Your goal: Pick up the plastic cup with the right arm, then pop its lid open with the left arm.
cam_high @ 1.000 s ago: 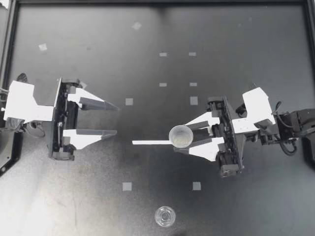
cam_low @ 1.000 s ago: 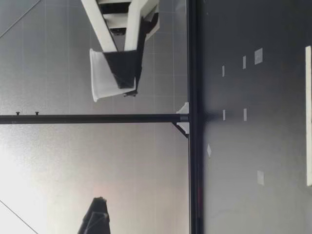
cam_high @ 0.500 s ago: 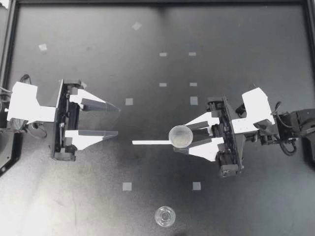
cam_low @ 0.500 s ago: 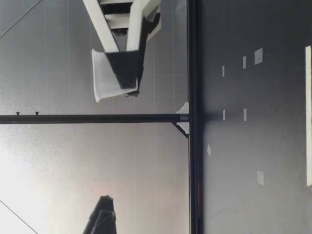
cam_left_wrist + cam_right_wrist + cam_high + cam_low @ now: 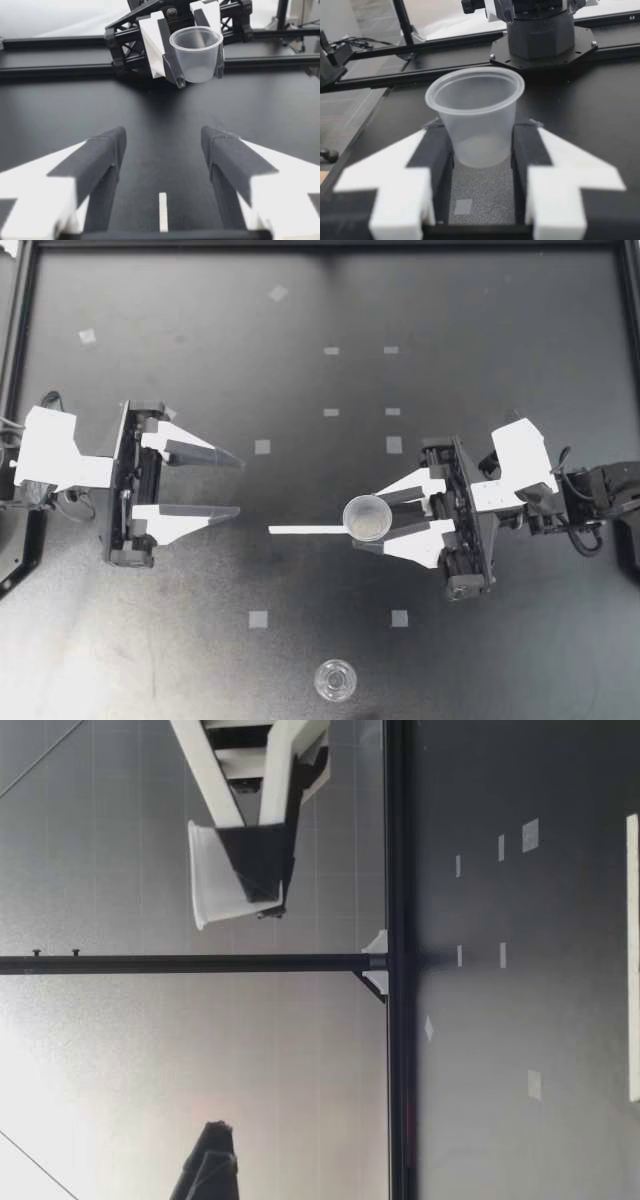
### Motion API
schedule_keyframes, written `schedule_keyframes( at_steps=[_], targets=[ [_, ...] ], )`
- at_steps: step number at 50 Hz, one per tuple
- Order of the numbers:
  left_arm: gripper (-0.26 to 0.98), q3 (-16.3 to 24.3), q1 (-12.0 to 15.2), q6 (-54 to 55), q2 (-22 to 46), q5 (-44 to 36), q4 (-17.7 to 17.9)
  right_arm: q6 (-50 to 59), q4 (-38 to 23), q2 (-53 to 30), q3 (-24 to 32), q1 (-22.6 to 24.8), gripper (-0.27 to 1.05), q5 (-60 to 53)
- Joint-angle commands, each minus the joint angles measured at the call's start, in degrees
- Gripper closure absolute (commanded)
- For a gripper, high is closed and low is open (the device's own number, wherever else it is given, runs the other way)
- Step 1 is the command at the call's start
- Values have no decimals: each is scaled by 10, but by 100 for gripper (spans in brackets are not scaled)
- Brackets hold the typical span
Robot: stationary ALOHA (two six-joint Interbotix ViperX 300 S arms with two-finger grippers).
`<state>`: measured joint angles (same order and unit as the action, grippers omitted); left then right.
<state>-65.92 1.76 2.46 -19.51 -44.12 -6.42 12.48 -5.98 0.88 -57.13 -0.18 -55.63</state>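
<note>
The black desk (image 5: 150,640) fills the top view, with one arm coming in from each side. My right claw (image 5: 372,518) is the one doing work: its two fingers pinch a clear plastic cup (image 5: 367,516) from either side, low on the wall, with the mouth facing up. The low view shows the cup (image 5: 215,875) held upright and well above the desk, not resting on it, and the right wrist view shows the fingers (image 5: 436,150) pressing near its base. My left claw (image 5: 240,486) is spread and holds nothing, level with the cup's height or close to it and well apart from it, its fingers pointing toward the other arm. From the left wrist view the cup (image 5: 196,47) sits straight ahead of that open gap. A thin white strip (image 5: 305,530) lies flat on the desk, running under the cup toward the left arm. A small clear round dish (image 5: 335,680) sits near the front edge, well apart from both claws, and small pale tape squares (image 5: 262,447) dot the surface. My judgement of the risk: the cup is thin and tapered, so a harder squeeze could buckle the wall, while a looser one could let it slide down and drop onto the strip.
</note>
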Motion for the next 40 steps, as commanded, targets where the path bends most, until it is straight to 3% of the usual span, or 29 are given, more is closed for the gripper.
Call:
schedule_keyframes(
  at_steps=[1, 40],
  targets=[
    [16, 5, 2, 0, -4, -3, 0, -1, 1, 5, 11, -2, 45, -3],
    [16, 5, 2, -1, 4, -3, 0, -1, 1, 5, 11, -2, 45, -3]
  ],
)
